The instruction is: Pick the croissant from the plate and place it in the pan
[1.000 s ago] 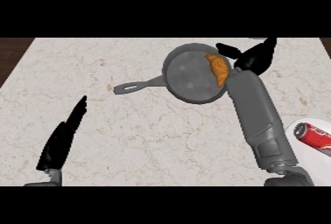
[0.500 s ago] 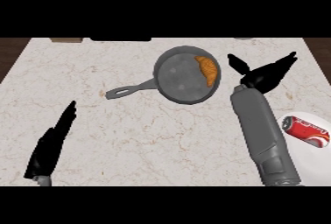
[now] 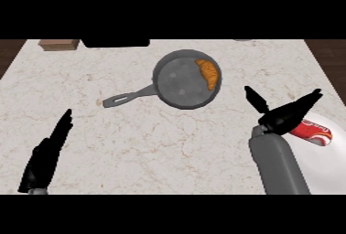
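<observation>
The white plate (image 3: 326, 161) runs off the right edge, and the right forearm (image 3: 277, 164) covers its left side. A red can (image 3: 314, 132) lies on it, its left end hidden behind the right hand (image 3: 282, 115). At the far edge a brown block (image 3: 59, 44) and a dark object (image 3: 115, 43) are cut off, and too little of the dark one shows to name it. The croissant (image 3: 208, 73) lies inside the pan (image 3: 177, 84), against its right wall: a golden-orange crescent, pointed at both ends. The pan is round, dull grey metal with a long handle reaching down-left, and it sits on a pale, marble-veined counter (image 3: 169, 137). The right hand is near the pan but apart from it, thumb and fingers spread wide, holding nothing. The left hand (image 3: 46, 157) rests at lower left, fingers straight, empty
</observation>
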Tool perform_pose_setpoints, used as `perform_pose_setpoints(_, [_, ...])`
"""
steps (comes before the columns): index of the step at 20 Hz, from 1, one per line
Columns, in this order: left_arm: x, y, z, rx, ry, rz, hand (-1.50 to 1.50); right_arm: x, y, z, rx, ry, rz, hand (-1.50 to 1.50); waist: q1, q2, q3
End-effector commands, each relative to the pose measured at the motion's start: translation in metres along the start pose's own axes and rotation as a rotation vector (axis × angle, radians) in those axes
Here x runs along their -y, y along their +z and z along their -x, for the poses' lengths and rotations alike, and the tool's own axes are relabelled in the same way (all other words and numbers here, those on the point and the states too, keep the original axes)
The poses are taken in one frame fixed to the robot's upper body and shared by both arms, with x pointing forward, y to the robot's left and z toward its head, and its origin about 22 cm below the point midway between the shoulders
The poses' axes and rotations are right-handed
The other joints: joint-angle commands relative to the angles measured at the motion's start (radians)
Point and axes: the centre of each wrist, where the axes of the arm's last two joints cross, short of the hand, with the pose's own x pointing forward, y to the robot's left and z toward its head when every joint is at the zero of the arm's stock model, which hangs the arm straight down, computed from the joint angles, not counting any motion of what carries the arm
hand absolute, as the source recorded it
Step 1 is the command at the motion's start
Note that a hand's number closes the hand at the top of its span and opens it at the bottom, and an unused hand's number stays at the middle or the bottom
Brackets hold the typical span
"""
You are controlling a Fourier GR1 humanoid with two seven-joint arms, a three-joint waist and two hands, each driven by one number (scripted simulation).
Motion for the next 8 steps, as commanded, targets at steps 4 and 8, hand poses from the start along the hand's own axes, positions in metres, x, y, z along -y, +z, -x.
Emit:
perform_pose_setpoints(4, [-0.007, 0.008, -0.001, 0.002, 0.01, -0.007, 0.0, 0.081, 0.022, 0.024, 0.005, -0.037, -0.015, -1.5, -0.018, -0.002, -0.001])
perform_pose_setpoints(8, [0.003, 0.004, 0.0, 0.019, 0.013, 0.013, 0.0, 0.145, 0.033, 0.03, -0.001, -0.024, -0.002, -1.5, -0.002, 0.011, 0.0])
